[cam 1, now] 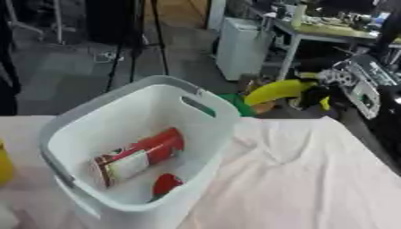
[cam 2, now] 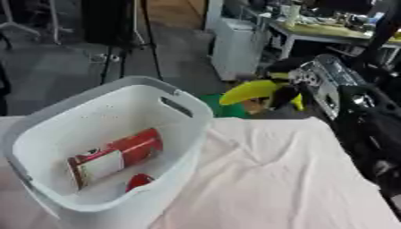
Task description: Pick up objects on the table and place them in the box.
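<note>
Holding banana in curled right hand, raised beyond the table's far edge. Lies up and right of white basket, long axis roughly level. Left hand unseen.

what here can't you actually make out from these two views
- Right hand: holds the banana beyond the table's far edge, but its dark fingers blur into the arm, so the grip itself is unclear.
- Left hand: in neither view.
- Small red object in the white basket, beside the red can: too blurred to identify.
- Yellow thing, left eye view: cut off by the left edge.
</note>
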Available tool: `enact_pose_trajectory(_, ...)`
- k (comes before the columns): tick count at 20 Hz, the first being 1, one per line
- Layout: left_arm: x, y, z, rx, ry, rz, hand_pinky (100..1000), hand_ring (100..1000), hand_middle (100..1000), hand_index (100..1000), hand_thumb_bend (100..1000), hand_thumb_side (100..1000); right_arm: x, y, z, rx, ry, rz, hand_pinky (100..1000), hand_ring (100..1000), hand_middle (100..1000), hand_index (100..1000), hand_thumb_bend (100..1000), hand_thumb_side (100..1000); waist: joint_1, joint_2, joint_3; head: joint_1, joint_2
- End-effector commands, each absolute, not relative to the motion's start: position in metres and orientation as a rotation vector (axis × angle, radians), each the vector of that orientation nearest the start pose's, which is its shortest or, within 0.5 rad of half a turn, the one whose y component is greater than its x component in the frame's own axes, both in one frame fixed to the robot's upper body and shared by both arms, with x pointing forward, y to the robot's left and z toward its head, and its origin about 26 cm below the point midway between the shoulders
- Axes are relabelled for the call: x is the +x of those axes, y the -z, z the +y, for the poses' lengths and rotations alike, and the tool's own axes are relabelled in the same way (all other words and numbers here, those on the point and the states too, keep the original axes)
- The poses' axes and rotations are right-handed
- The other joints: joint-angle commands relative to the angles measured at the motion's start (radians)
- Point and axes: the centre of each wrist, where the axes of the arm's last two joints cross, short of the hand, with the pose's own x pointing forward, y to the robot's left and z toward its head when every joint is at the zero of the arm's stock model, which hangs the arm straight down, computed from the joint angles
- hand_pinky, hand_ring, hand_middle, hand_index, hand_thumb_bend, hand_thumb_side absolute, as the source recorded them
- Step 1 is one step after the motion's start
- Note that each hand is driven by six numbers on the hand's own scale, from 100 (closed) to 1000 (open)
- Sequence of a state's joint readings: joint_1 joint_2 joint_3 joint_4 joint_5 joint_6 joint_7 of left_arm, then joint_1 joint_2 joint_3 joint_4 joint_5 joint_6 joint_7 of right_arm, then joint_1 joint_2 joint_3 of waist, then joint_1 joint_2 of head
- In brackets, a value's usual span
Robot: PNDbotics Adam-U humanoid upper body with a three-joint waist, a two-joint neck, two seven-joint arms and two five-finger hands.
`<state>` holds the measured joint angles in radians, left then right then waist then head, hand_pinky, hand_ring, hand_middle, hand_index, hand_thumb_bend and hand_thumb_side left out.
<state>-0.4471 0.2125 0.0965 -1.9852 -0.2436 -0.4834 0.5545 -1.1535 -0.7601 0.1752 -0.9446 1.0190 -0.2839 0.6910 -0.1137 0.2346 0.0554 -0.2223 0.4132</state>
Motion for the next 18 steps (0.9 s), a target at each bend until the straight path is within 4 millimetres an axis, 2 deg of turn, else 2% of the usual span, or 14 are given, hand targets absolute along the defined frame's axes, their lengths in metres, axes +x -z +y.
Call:
enact_pose_trajectory(1,0.31,-0.243,0.253,-0.487,0.339,3.192,630,508,602,747,100,976,0.448,-0.378,-0.354,-1.262,-1.692,-1.055,610,539,379,529,100,506,0.004,-0.024,0.0,0.004,0.008)
enact_pose_trajectory(10,0.31,-0.244,0.252,-0.471,0.333,3.193,630,509,603,748,100,976,0.441,-0.41,-0.315,-1.265,-1.75,-1.216,607,530,376,524,100,512,0.0,-0.022,0.023,-0.001,0.005)
enact_pose_trajectory(18,0.311,-0.248,0.248,-0.433,0.337,3.184,631,509,604,748,100,976,0.441,-0.419,-0.287,-1.254,-1.793,-1.302,605,527,375,522,100,518,-0.008,-0.003,0.062,-0.012,-0.017)
